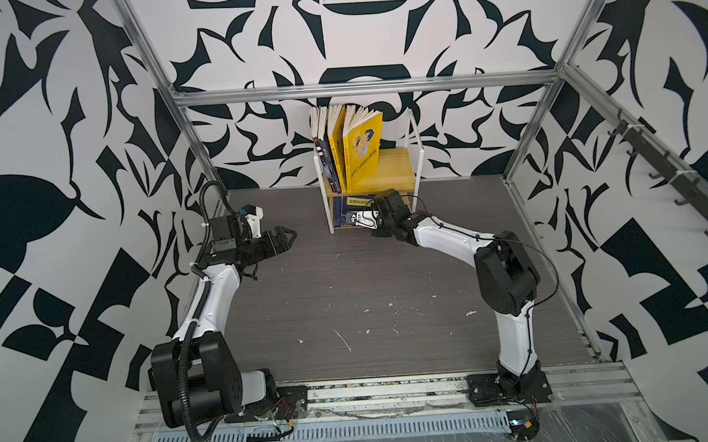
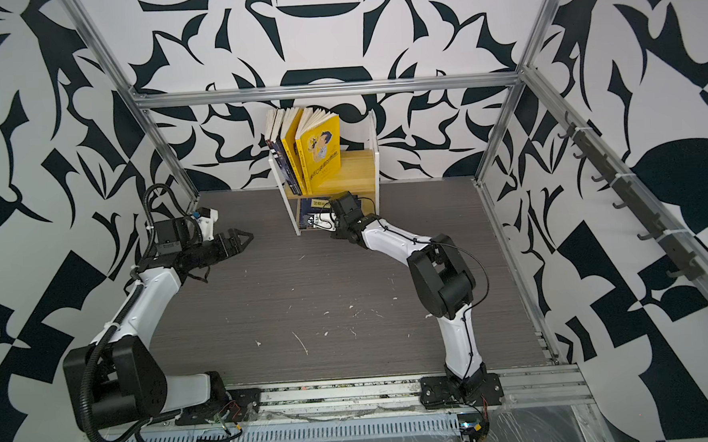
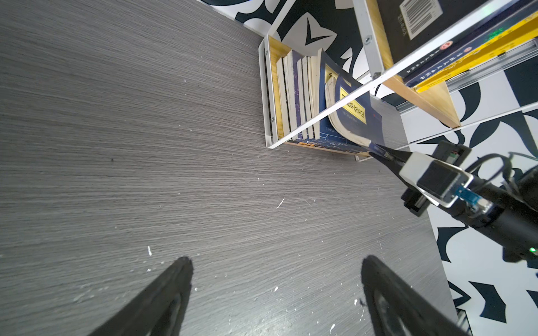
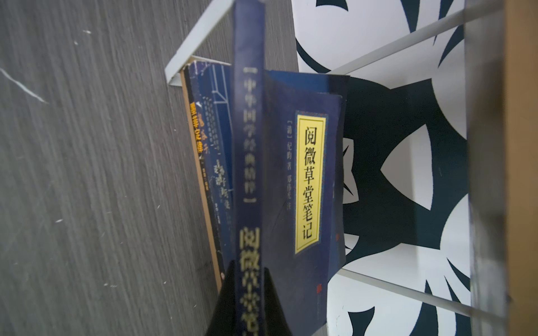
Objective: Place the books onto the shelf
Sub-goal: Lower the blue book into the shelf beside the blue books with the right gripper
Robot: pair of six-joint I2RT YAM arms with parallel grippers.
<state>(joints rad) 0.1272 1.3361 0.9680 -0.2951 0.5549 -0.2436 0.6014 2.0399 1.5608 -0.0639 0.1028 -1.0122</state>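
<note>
Top views — two yellow books (image 1: 365, 155) on the shelf (image 1: 395, 166); right fingers (image 4: 225, 305) tight on one navy book (image 4: 291, 174), left fingers (image 3: 163, 299) spread, empty

Black-white patterned walls (image 1: 47, 121), grey woodgrain tabletop (image 1: 348, 293)

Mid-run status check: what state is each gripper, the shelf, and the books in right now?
shelf: upright on the table.
upper-tier books: standing on end, bunched at one side.
lower-tier stack: lying flat.
navy book: partly inside the lower tier, far end on the stack, near end raised.
right gripper: shut on the navy book's spine.
left gripper: open, empty, above the table.
</note>
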